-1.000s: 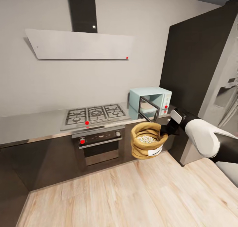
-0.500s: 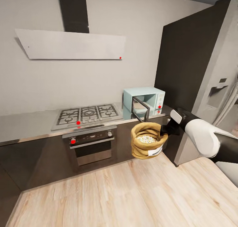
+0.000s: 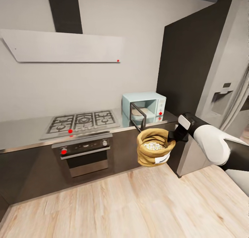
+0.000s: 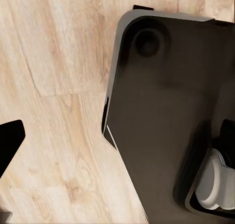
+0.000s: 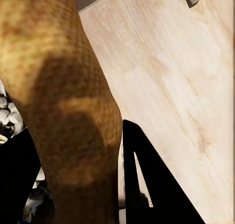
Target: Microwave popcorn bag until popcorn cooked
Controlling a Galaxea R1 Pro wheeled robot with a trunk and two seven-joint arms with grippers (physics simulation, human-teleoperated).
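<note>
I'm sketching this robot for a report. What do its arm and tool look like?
In the head view the right arm has a smooth, rounded white shell, turning black at the wrist, with a small white rectangular panel on the black part. The right tool is black; in the right wrist view its fingers are flat, matte black blades. No cables or markings show.

right arm (image 3: 211, 146): glossy white rounded shell | black wrist | end effector (image 3: 172, 137): black fingers
</note>
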